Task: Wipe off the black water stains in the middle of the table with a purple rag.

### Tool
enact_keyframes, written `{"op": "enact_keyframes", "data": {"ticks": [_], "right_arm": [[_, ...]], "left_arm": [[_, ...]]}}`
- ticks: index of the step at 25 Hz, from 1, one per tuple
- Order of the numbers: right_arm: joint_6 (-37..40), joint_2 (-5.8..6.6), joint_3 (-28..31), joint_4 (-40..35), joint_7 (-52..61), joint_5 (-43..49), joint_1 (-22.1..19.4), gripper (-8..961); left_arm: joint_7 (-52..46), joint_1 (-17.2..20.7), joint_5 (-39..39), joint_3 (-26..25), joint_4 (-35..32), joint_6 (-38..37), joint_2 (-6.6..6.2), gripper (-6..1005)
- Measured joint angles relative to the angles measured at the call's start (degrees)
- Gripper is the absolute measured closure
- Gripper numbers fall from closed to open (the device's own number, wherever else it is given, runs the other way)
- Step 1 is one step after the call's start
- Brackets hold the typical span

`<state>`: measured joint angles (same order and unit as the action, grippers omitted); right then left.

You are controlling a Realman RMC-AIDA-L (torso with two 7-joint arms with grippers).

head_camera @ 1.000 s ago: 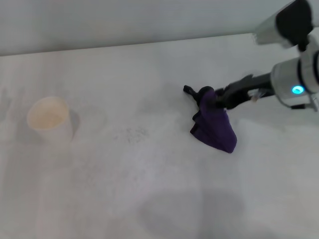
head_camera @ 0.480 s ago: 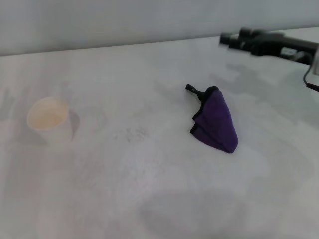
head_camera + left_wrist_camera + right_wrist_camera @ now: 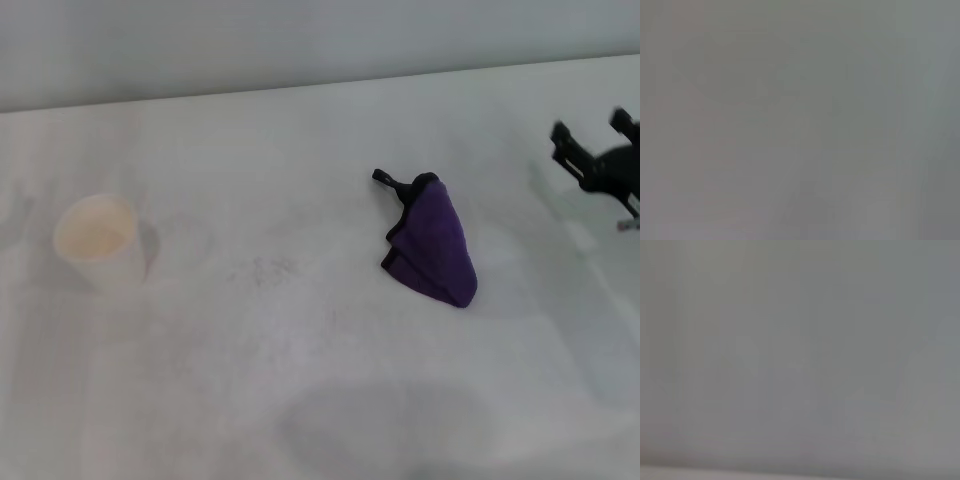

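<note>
The purple rag (image 3: 434, 246) lies crumpled on the white table (image 3: 320, 400), right of the middle, with its black tab pointing to the far left. Faint dark specks of the black water stains (image 3: 262, 269) show on the table to the left of the rag. My right gripper (image 3: 595, 137) is open and empty at the right edge of the head view, well apart from the rag. My left gripper is out of view. Both wrist views show only plain grey.
A cream cup (image 3: 98, 241) stands upright at the left of the table. The table's far edge (image 3: 300, 88) meets a grey wall.
My right gripper has let go of the rag, lifted away and drawn back to the right edge. The rag has stayed where it was dropped.
</note>
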<state>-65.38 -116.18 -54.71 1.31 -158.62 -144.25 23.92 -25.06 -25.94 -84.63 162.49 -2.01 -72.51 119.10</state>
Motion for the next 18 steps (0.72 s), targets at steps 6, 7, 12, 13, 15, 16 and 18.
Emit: {"op": "enact_keyframes", "data": {"ticks": [6,7,12,13,15,16,18], "right_arm": [[-2.0,-0.01,0.9,2.3,-3.7,-1.9,0.1,83],[-2.6,-0.01,1.2,2.3,-3.0,-1.9,0.0,83],[-4.4,-0.01,1.9,2.8,-0.8,-1.8,-0.6,83],[-4.6,-0.01,1.9,2.9,-0.5,-1.8,-0.8,83],[-5.0,-0.01,1.9,3.3,0.2,-1.7,-1.1,83],[-5.4,-0.01,1.9,3.6,0.6,-1.7,-1.2,83],[-6.4,-0.01,2.0,4.1,1.2,-1.7,-1.5,83]], "left_arm": [[0.4,-0.2,0.0,-0.1,-0.1,0.8,0.04,111],[1.0,-0.4,0.1,0.0,-0.3,1.1,0.08,111],[8.3,-1.1,0.8,0.2,-3.2,2.6,0.17,112],[9.1,-1.4,0.7,0.1,-3.7,3.2,0.17,112],[9.3,-2.1,0.5,-0.2,-4.2,5.3,0.16,112],[9.4,-2.6,0.4,-0.2,-4.3,6.3,0.12,112],[9.4,-3.3,0.5,-0.2,-4.2,7.7,0.05,112]]}}
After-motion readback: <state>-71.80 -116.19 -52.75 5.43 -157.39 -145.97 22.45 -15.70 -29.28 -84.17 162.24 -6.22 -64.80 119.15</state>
